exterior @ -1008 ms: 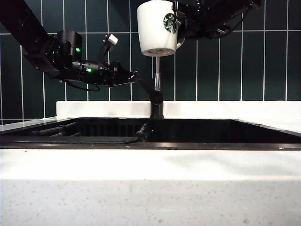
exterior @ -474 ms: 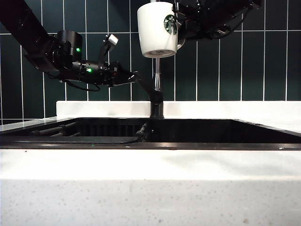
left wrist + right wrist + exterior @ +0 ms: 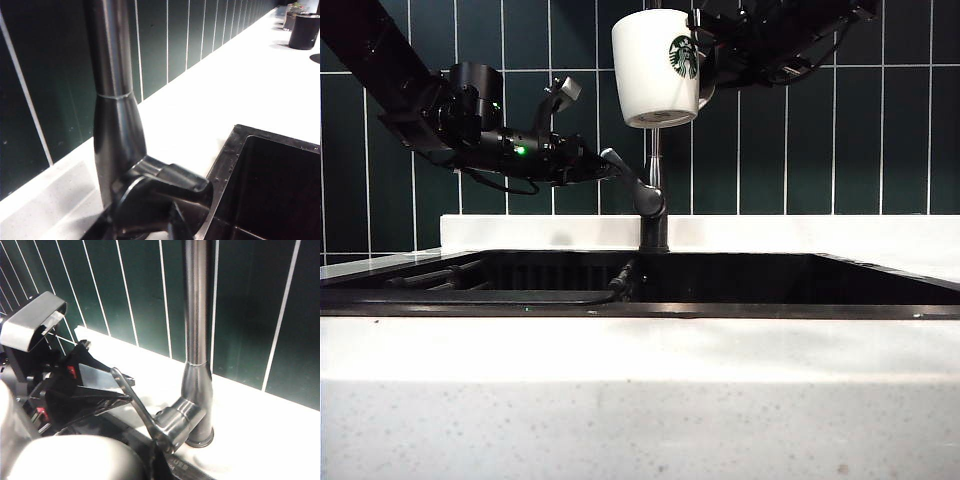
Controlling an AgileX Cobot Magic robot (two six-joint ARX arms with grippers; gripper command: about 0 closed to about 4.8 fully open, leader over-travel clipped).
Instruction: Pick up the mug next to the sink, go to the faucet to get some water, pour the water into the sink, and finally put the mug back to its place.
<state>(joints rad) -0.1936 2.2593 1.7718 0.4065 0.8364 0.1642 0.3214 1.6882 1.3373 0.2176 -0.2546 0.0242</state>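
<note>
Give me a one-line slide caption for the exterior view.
Right claw holds the mug above the faucet; left claw at its lever.

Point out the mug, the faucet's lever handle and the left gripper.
mug (image 3: 655,65): exterior view, white side wall beside the logo.
lever handle (image 3: 134,400): right wrist view, middle of the angled lever.
left gripper (image 3: 605,160): exterior view, fingertips at the lever's end.

From my remote seat, the sink (image 3: 740,285) is set into the bench (image 3: 640,390). The faucet (image 3: 654,205) rises at its far edge, before the tiled wall. My right pincer (image 3: 705,62) holds the mug (image 3: 655,68) above the faucet. My left pincer (image 3: 595,165) meets the faucet's lever from the left.
</note>
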